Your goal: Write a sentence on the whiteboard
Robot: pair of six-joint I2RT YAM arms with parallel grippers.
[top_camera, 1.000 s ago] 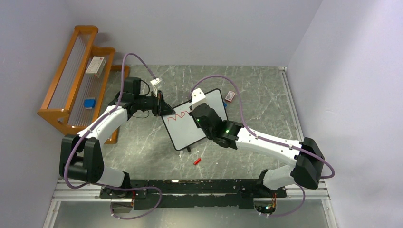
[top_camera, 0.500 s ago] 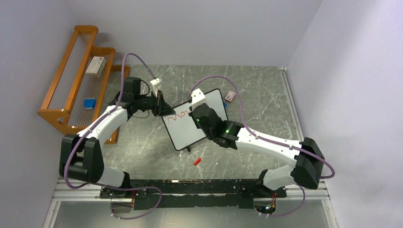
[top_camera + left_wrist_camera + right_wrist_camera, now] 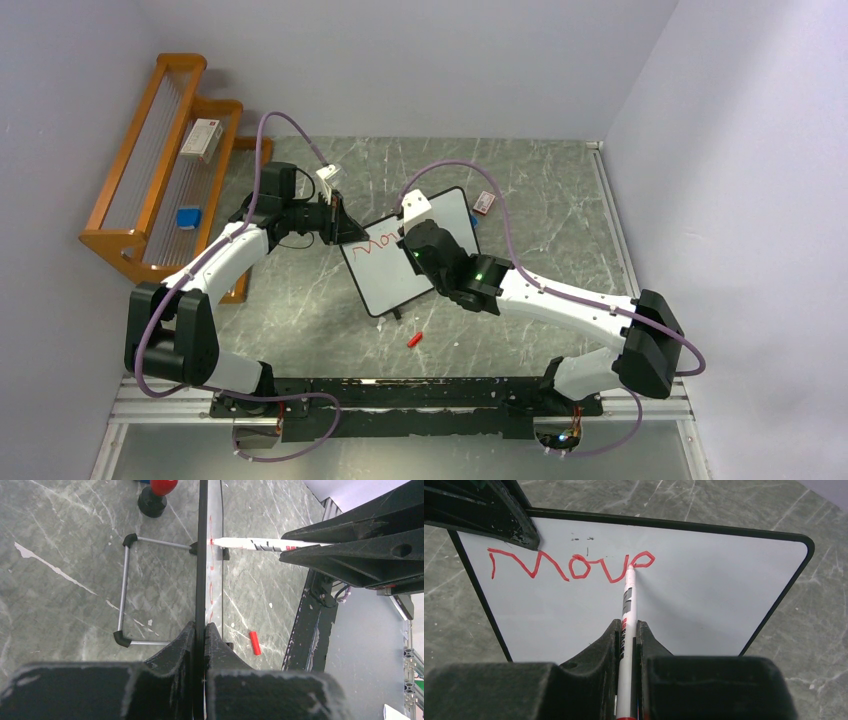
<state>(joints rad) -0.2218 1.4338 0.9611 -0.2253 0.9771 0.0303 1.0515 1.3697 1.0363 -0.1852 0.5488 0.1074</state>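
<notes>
The whiteboard (image 3: 395, 270) stands tilted mid-table, white with a thin black frame. It also shows in the right wrist view (image 3: 704, 600) with red letters "Move" (image 3: 574, 567) along its top. My left gripper (image 3: 343, 228) is shut on the board's top edge near its left corner, seen edge-on in the left wrist view (image 3: 201, 580). My right gripper (image 3: 628, 630) is shut on a white marker (image 3: 627, 605) whose red tip touches the board at the last letter. The marker also shows in the left wrist view (image 3: 250, 543).
A red marker cap (image 3: 414, 339) lies on the table in front of the board. A small pink and white eraser (image 3: 485, 202) lies to the board's right. A wooden rack (image 3: 165, 170) at far left holds a box and a blue item. The board's wire stand (image 3: 125, 590) rests on the table.
The right arm has shifted very slightly left along the board with the marker. The left arm and board have not moved.
</notes>
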